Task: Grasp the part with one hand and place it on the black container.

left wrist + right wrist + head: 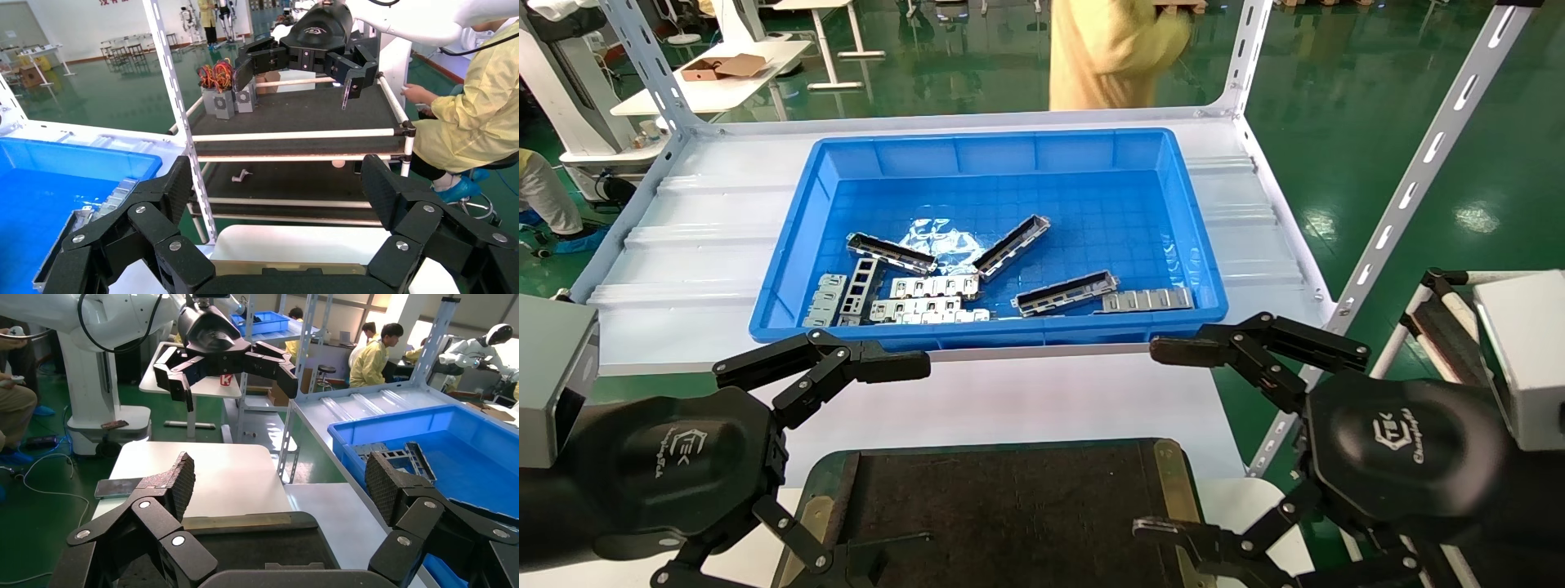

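Left gripper point(878, 457) and right gripper point(1164, 441) hover over the black container point(1009, 506), jaws spread wide, both empty. Parts sit in the blue bin point(805, 237) beyond the container; nearest part point(1065, 293) lies near the bin's front wall.

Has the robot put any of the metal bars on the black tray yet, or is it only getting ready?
Only getting ready. Nothing is done: the black container has no part on it, and the channel-shaped parts, such as the part nearest the right side, lie in the blue bin. Nothing is in hand: the left gripper and right gripper hang open above the tray's sides. Grasping and placing are left.
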{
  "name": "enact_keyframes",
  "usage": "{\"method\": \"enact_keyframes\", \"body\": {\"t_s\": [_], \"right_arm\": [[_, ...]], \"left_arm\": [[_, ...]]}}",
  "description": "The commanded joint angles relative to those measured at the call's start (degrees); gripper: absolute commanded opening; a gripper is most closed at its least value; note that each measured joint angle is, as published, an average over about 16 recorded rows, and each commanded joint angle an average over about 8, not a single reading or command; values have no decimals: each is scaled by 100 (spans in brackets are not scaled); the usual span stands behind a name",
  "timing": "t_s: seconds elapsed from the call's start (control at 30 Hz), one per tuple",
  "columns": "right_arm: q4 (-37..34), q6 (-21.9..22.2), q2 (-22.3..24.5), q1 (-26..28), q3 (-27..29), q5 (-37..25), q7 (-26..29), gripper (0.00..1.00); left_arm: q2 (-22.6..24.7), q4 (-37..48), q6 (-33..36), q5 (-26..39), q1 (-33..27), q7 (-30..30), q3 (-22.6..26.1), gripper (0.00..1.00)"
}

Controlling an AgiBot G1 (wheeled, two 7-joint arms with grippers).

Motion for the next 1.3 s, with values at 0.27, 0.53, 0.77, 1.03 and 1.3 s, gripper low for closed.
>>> {"method": "enact_keyframes", "body": {"t_s": [0.27,0.53,0.77,1.03,1.3], "right_arm": [[0,0,0,0,0,0,0,100],[0,0,0,0,0,0,0,100],[0,0,0,0,0,0,0,100],[0,0,0,0,0,0,0,100],[-1,-1,0,1,0,0,-1,100]], "left_arm": [[0,0,0,0,0,0,0,100],[0,0,0,0,0,0,0,100],[0,0,0,0,0,0,0,100],[0,4,-2,3,-1,1,-1,100],[11,46,-54,48,-15,57,-8,100]]}}
